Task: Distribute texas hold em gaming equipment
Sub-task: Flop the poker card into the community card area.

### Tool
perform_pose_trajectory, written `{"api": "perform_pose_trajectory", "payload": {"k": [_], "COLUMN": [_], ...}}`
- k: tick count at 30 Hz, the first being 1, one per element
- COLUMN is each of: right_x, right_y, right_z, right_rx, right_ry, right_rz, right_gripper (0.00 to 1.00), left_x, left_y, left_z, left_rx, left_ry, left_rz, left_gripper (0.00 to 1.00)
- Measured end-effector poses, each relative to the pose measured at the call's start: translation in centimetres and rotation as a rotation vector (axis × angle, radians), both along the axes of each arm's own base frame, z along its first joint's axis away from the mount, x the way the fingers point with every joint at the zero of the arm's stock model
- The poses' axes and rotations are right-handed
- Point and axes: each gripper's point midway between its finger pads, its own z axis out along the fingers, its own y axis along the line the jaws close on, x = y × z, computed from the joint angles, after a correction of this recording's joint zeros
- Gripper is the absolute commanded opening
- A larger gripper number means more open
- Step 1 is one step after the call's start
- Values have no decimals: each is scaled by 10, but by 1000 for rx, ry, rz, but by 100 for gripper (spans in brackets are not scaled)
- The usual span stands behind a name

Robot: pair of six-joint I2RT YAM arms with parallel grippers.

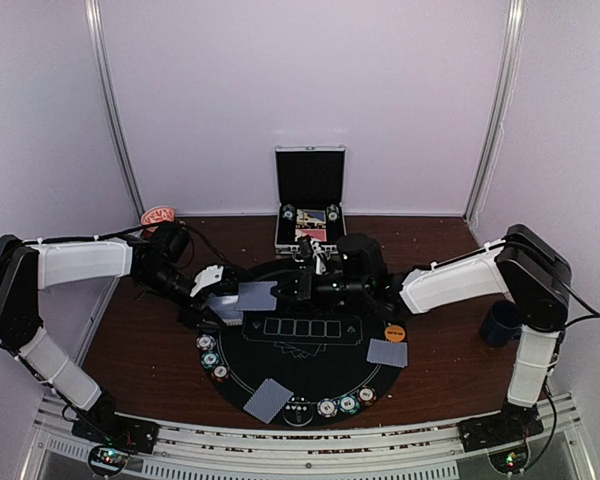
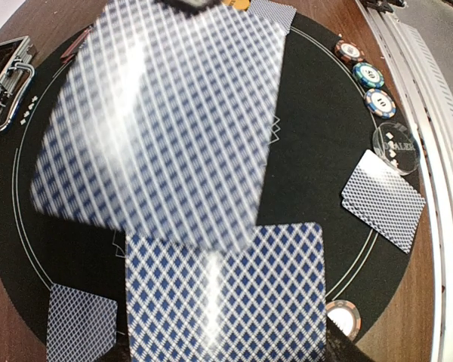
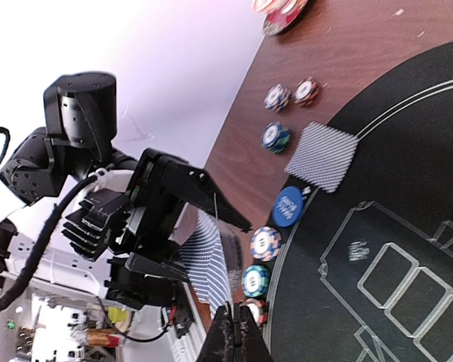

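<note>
The two hands meet tip to tip, each barring the other's way forward: the left hand (image 1: 225,298) is closed round a deck (image 2: 226,302), and the right hand (image 1: 283,290) pinches one card (image 2: 158,128) between them. Under the right hand the middle of the mat (image 1: 310,365) lies bare. Beyond it stands the open case (image 1: 310,195). Chips (image 1: 209,345) and a blue button (image 3: 288,207) crowd the mat's rim beneath the left hand.

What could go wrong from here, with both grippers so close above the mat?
1. The right gripper seems to pinch the card by one edge only, so it may slip or twist out.
2. The card overlaps the deck in the left gripper, so a second card might drag along.
3. The two grippers are very near each other and could collide.
</note>
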Motion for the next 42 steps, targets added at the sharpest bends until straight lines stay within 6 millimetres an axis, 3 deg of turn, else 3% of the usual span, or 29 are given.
{"api": "perform_pose_trajectory", "payload": {"k": [7,12,16,22,34,42], "right_x": [27,50,59,64,60,52], "right_y": [-36,-54,-57,-49,-21,-1], "right_z": [14,4,-5,-23,-36,-73], "right_rx": [-144,-336,-461,-626,-922,-1076], "right_ry": [-156,-266,-330,-415,-641,-743], "right_rz": [-148,-273,-314,-341,-412,-356], "right_gripper": [0,0,0,0,0,0], "left_x": [1,3,8,18,36,36], "left_y": [0,2,3,8,25,25], "left_z": [0,-2,-3,-4,-7,-7], "left_rx": [3,16,29,46,60,60], "left_ry": [-2,-13,-24,-40,-25,-19], "left_rz": [2,11,33,76,173,178], "left_gripper": [59,58,58,58,59,59]}}
